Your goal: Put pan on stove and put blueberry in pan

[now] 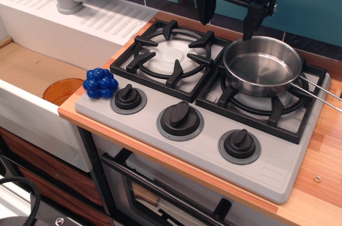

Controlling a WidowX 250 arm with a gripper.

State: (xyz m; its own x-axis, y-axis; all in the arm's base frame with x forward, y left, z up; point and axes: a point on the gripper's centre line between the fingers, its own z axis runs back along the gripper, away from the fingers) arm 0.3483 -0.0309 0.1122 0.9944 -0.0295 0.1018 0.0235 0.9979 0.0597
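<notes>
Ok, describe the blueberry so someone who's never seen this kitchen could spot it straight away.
Find the grey stove with three black knobs along its front. At its front left corner, beside the leftmost knob, sits the blueberry: a bumpy cluster of glossy deep-blue balls, unlike the flat orange disc in the sink.

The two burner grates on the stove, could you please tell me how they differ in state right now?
The right burner grate carries the stainless-steel pan, which hides most of its centre, while the left burner grate is bare, with its pale round centre fully visible. The open pincer hangs behind the pan near the right grate, not the left. The blueberry lies closer to the left grate. Both grates are black, square and sit on the grey stove.
</notes>
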